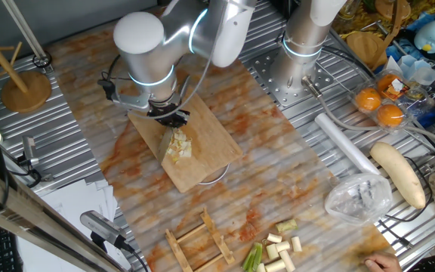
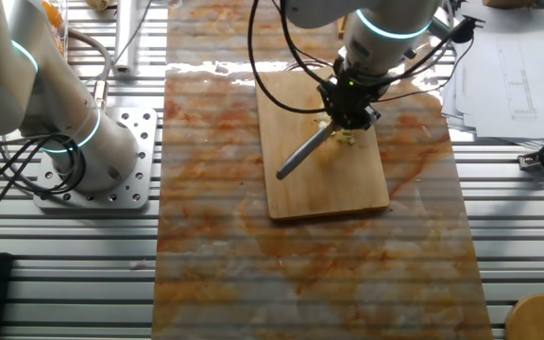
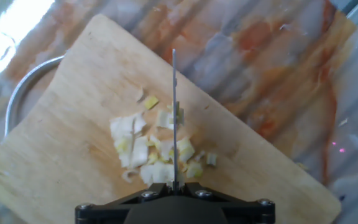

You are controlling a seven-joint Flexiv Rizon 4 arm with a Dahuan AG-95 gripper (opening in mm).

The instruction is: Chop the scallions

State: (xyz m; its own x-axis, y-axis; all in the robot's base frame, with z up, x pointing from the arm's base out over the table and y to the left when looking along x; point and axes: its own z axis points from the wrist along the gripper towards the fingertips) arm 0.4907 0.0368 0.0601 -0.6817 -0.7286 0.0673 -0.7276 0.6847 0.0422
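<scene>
Right now my pincer (image 2: pixel 351 115) pinches the knife (image 3: pixel 174 118) edge-down in the scallions (image 3: pixel 153 152), mid-board (image 1: pixel 210 143). They're light, soft, slippery bits that scatter; I'd steady the pile's edge, never squeeze. Short chunks (image 1: pixel 276 251) lie on the near surface.

A ribbed metal worktop (image 1: pixel 66 151) carries a glossy orange-marbled mat (image 2: pixel 206 189) down its middle. Beyond the mat's edge lie white paper sheets (image 2: pixel 513 61). Bright light glares off the mat's far end
</scene>
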